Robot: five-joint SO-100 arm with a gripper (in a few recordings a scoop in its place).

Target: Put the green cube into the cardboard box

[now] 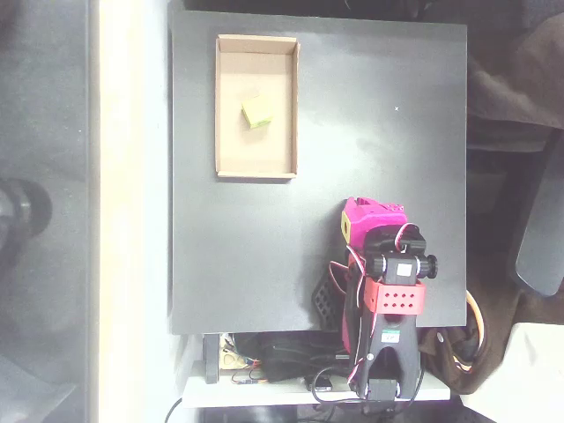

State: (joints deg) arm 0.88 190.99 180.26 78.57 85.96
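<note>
Lime-green cube (257, 112) inside tan cardboard box (227, 106) on black table (370, 132); magenta gripper (370, 220) well apart, jaw state unreadable.

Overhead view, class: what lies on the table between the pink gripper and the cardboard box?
Nothing. In the overhead view, only bare black table separates the gripper from the cardboard box, which holds the green cube.

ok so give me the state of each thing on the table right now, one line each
cube: lying inside the box, resting on its floor, nothing holding it.
box: open-topped, flat on the table, holding the cube.
gripper: folded back over the arm near the table's lower right in the overhead view, away from the box; holding nothing, open or shut cannot be told.
table: dark, carrying the box and the arm.
</note>
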